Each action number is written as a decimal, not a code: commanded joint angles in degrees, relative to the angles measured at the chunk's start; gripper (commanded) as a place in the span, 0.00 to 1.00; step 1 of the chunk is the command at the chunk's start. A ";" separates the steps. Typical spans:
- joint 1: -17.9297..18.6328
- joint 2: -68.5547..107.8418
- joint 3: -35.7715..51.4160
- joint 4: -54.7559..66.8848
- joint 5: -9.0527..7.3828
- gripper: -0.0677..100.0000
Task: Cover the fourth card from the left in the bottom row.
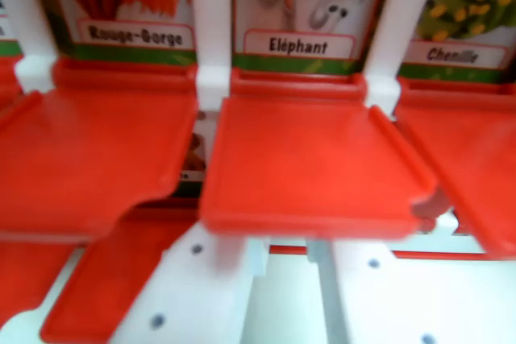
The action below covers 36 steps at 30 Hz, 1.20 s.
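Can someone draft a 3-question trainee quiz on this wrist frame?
1. True or false: the card labelled Eléphant sits between the Rouge-Gorge card and the Chenille card.
2. Which colour are the flaps, such as the one below Eléphant? A) blue B) red C) green
3. Fill in: the white gripper fingers show at the ____ edge of the wrist view.

Key: 1 true; 2 B; 3 bottom.
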 commanded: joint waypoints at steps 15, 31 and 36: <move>0.09 48.34 33.57 5.10 -2.99 0.00; 2.90 100.72 44.56 38.85 -4.83 0.00; 3.60 111.88 41.40 51.24 -4.22 0.00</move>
